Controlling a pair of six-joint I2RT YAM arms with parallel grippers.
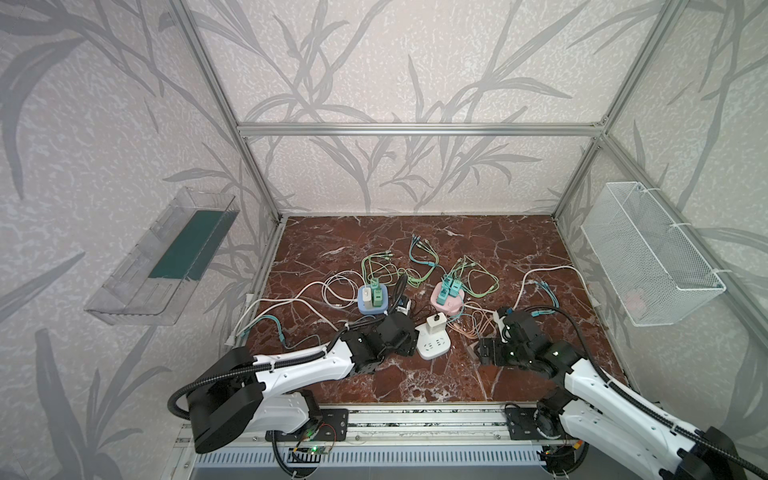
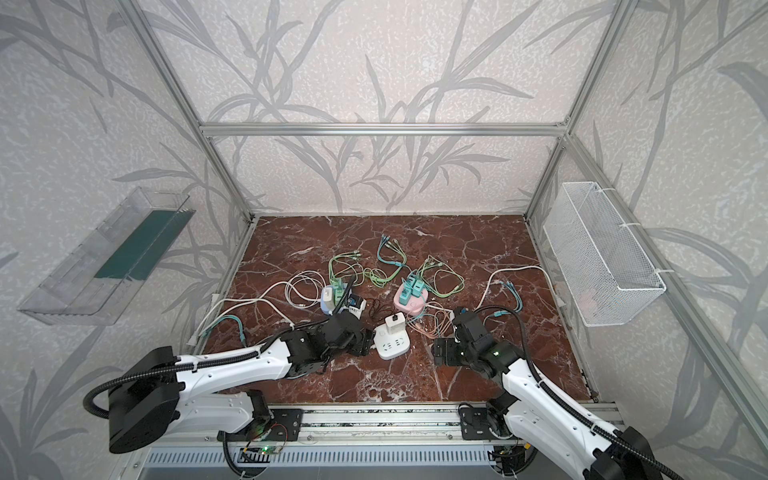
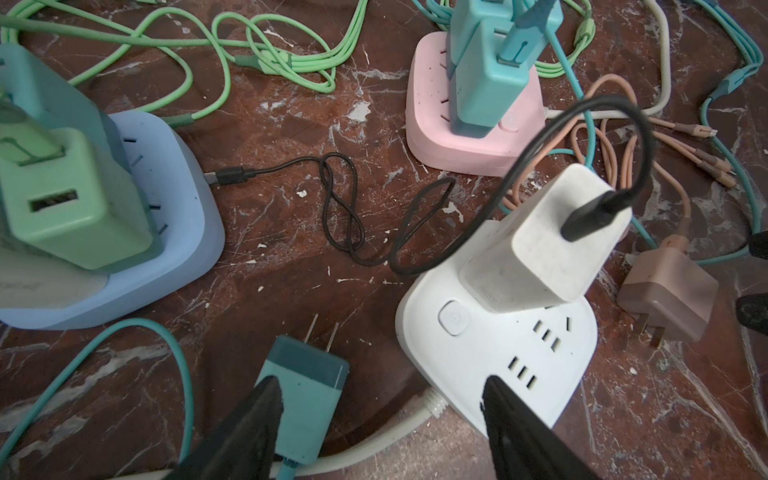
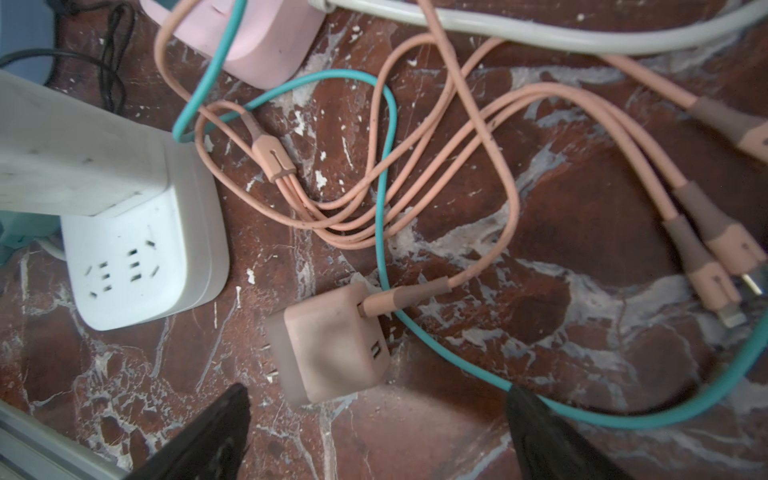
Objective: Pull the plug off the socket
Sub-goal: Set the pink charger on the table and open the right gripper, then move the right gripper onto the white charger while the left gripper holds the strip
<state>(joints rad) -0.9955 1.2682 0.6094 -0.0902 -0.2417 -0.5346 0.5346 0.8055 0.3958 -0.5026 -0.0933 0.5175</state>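
Note:
A white socket (image 1: 434, 344) (image 3: 478, 353) lies at the table's front middle. A white plug (image 1: 436, 323) (image 3: 544, 241) with a black cable stands plugged into it. My left gripper (image 3: 382, 386) (image 1: 409, 338) is open just left of this socket. A teal plug (image 3: 303, 399) lies flat on the table below my left gripper, prongs bare. My right gripper (image 4: 378, 392) (image 1: 482, 351) is open to the socket's right. A pinkish-brown plug (image 4: 332, 345) (image 3: 665, 299) lies loose on the table just past its fingertips, touching neither finger.
A blue socket (image 1: 372, 300) (image 3: 174, 232) holds green and white plugs; a pink socket (image 1: 446, 299) (image 3: 465, 137) holds teal plugs. Green, teal, white and salmon cables (image 4: 457, 166) sprawl around them. A wire basket (image 1: 648, 253) hangs on the right wall and a clear tray (image 1: 162, 257) on the left wall.

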